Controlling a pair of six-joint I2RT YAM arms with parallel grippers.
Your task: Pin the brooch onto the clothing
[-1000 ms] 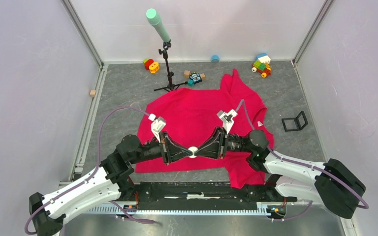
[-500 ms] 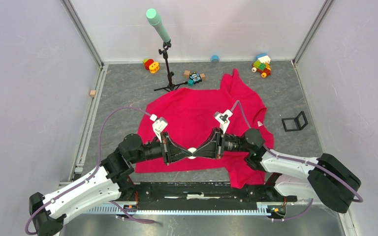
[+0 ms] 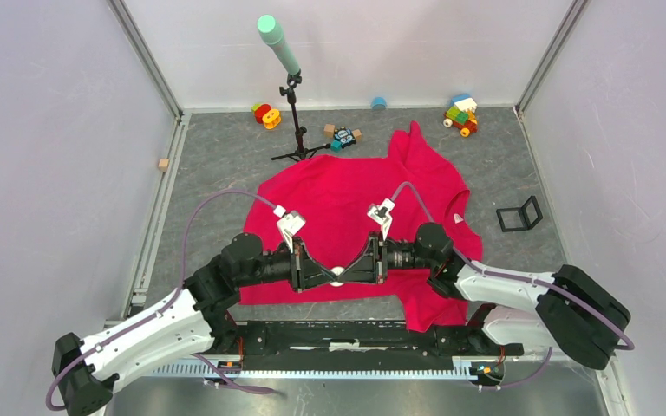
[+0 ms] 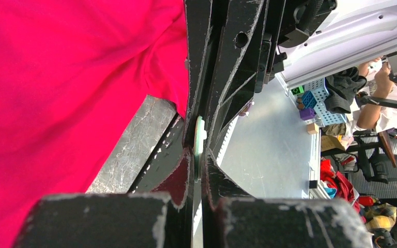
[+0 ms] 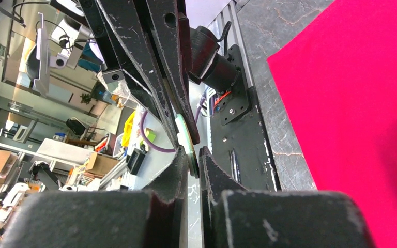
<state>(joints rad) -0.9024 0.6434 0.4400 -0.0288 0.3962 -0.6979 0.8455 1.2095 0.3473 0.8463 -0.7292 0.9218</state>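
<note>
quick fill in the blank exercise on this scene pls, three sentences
1. The left gripper and right gripper both pinch the ____ between their fingers.
2. Seen from the top, the grippers meet above the red-pink ____.
3. The black stand rises at the ____ side of the table.
Missing words: brooch; clothing; far.

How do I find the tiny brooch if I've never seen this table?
Find the big red T-shirt spread on the grey table. At its near edge, the left arm and right arm meet tip to tip. The brooch is the small pale round disc pinched in both jaws there, unlike the white neck label lying on the shirt.
</note>
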